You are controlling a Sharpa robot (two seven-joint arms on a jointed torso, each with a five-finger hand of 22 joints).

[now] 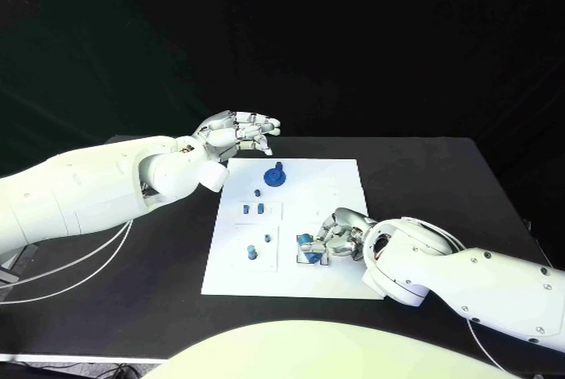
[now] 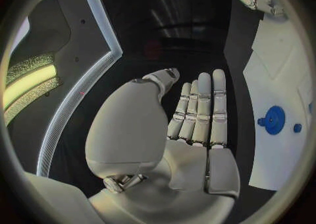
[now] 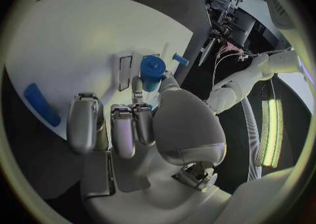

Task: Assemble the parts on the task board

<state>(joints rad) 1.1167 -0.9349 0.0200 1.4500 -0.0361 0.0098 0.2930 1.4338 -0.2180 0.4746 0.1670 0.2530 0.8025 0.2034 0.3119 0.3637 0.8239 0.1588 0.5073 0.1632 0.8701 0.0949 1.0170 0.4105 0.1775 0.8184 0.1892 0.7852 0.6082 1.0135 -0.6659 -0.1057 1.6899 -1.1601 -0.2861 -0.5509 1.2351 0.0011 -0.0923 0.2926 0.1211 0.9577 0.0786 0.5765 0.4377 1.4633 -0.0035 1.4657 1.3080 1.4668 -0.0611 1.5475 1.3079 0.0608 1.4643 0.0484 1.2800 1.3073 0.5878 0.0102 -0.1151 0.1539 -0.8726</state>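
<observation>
Right hand (image 1: 333,238) above near part of task board (image 1: 335,171), fingers curled around a small blue cylinder part (image 3: 152,72) at its fingertips; looks pinched between thumb and fingers, though contact itself partly hidden, so grip is a judgement. Left hand (image 1: 239,131) hovering off the board's far left corner, fingers straight and together in the left wrist view, holding nothing. Blue round disc part (image 1: 274,177) lying on board just beside left hand's fingertips, well apart from right hand. Two small blue pegs (image 1: 253,208) mid-board, another blue piece (image 1: 251,251) just beyond right hand's fingertips, toward the left arm. Probably hard plastic: light, stiff, smooth, likely slippery against metal fingers, not fragile. Best taken across the cylinder's side wall, low pinch force, kept upright for seating. Main risk: twisting out of the pinch or tipping on release.
</observation>
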